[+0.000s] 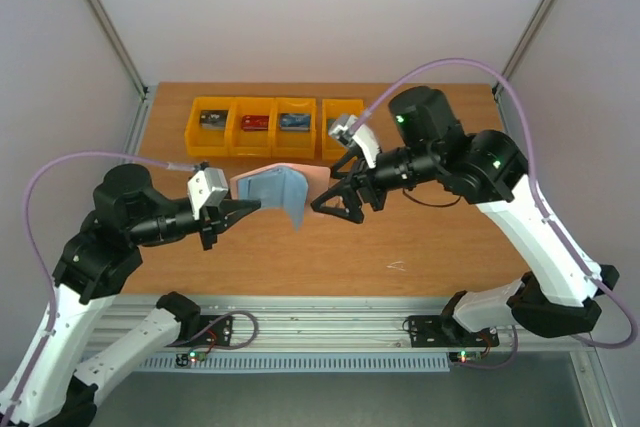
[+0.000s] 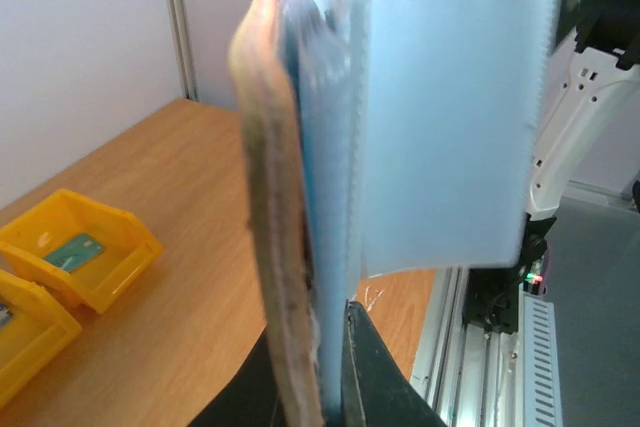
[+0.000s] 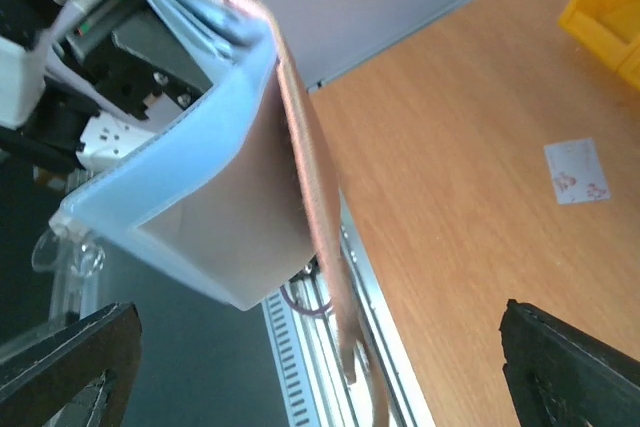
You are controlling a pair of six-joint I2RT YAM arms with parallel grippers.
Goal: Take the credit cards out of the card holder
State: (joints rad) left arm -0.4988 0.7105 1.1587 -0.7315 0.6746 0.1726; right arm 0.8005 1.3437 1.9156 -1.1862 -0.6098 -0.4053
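The card holder (image 1: 270, 190) hangs in the air above the table, half unfolded, light blue inside (image 2: 440, 117) with a pinkish outer side (image 3: 300, 147). My left gripper (image 1: 243, 209) is shut on its left lower edge, the fingers (image 2: 375, 377) pinching the blue and pink layers. Just right of the holder's free flap, my right gripper (image 1: 335, 202) is open, its fingers (image 3: 70, 362) spread wide with nothing gripped between them. One pale whitish credit card (image 1: 397, 266) with tiny marks lies flat on the wood (image 3: 577, 171). Whether other cards sit inside the holder I cannot tell.
Several orange bins (image 1: 257, 127) stand in a row at the back of the table (image 1: 450, 237), each holding a small card-like item; one bin (image 2: 80, 247) has a green one. An aluminium rail (image 1: 330, 332) runs along the near edge.
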